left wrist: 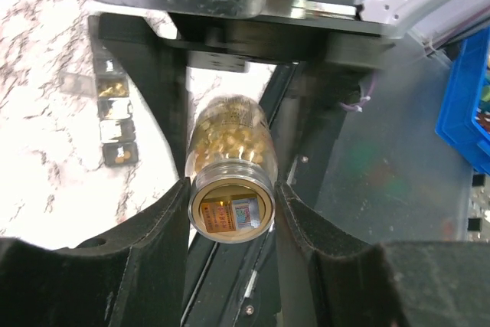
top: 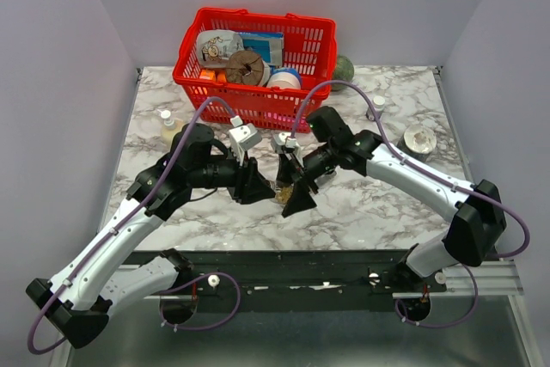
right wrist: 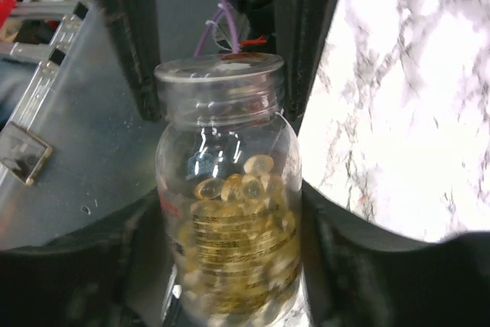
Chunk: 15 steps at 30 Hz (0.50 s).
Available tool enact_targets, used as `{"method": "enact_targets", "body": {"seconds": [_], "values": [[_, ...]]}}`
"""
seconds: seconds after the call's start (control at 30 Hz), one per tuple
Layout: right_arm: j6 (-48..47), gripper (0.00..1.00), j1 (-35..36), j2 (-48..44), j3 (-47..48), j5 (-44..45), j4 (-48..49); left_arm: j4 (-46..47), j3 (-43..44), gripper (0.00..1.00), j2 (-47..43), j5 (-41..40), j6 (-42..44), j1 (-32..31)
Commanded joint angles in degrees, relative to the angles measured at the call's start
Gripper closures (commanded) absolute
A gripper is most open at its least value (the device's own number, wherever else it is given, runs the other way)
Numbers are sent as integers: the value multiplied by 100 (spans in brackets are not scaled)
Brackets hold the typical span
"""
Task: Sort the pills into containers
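While both arms meet over the middle of the table [top: 378, 204], I judge the step in hand to be getting pills [right wrist: 249, 181] out of the pill bottle [left wrist: 230, 139] and into the containers [left wrist: 116, 124] — a handling step, not yet a pour. The left gripper [left wrist: 232, 193] has its fingers [left wrist: 153, 243] clamped on the bottle's threaded neck, one pad on each side of the rim. The right gripper [right wrist: 230, 220] is letting go of the other end, its fingers [right wrist: 337, 266] opening around the glass body on both sides. The bottle hangs clear of the table between them, well filled with yellow pills. I see a cap on the neck, so the mouth is closed.

The containers lie flat on the marble, near the left gripper and below the bottle. I cannot pick them out in the top view.

Next, I think, the cap has to come off and the mouth has to come over one compartment and tip gently so only a few pills drop, and the left grip must hold without letting the glass slip.

Counted: one bottle; one strip of containers with four compartments in sight, at least two holding yellow pills — the rest is out of frame. Two grippers, one holding the bottle. One red basket [top: 258, 100] stands at the back.
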Motion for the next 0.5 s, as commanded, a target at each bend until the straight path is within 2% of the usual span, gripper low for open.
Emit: {"method": "enact_targets", "body": {"seconds": [0.0, 0.2, 0.37, 0.47], "values": [[238, 0, 35, 51, 158, 497, 256, -29, -127, 100, -116, -475, -208, 8], [212, 0, 27, -72, 87, 1051, 326, -186, -364, 100, -151, -616, -173, 210], [133, 0, -175, -177, 52, 2235, 353, -467, -724, 100, -169, -1344, -85, 613], [89, 0, -570, -361, -97, 2431, 449, -521, -699, 100, -90, -1897, -85, 842]]}}
